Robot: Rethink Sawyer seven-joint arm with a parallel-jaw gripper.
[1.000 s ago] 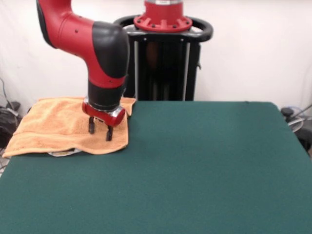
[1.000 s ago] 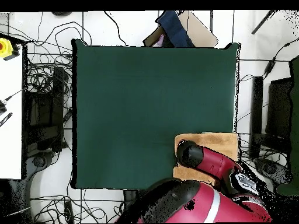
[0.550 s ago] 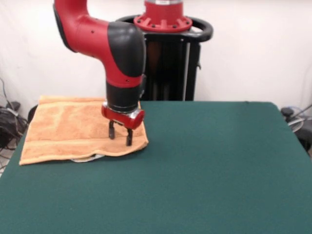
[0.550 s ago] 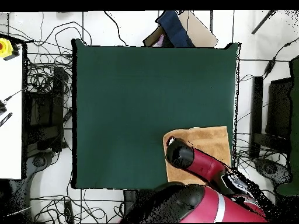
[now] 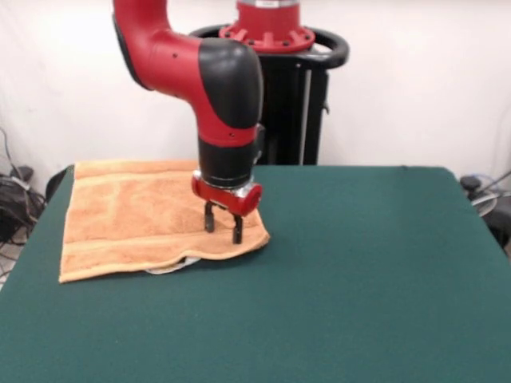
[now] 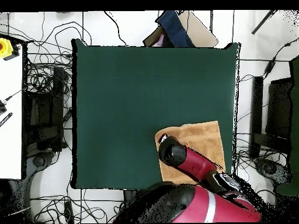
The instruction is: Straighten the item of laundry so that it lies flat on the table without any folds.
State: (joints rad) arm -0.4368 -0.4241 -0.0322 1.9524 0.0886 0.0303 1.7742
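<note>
1. Bench (image 5: 359,271) (image 6: 146,93): a wide dark green top, bare over most of its surface in both views.
2. Arm (image 5: 215,88) (image 6: 193,169): red and black, it comes down from above in the front view and ends over the cloth's right-hand part.
3. Towel (image 5: 128,215) (image 6: 201,137): orange-tan terry cloth lying in the far left area of the bench in the front view, spread mostly flat. A woven band runs along its near edge. The near right corner, just beside the jaws, sits slightly raised and rumpled. In the overhead view the towel lies near the bench's lower right corner, partly hidden under the arm.
4. Gripper (image 5: 223,227): pointed straight down, its two dark jaws stand a little apart with their tips at the towel's surface close to the near right corner. Whether they pinch the cloth or only press on it cannot be told.
5. Tag (image 5: 169,266): a small pale piece shows under the towel's near edge, touching the bench.
</note>
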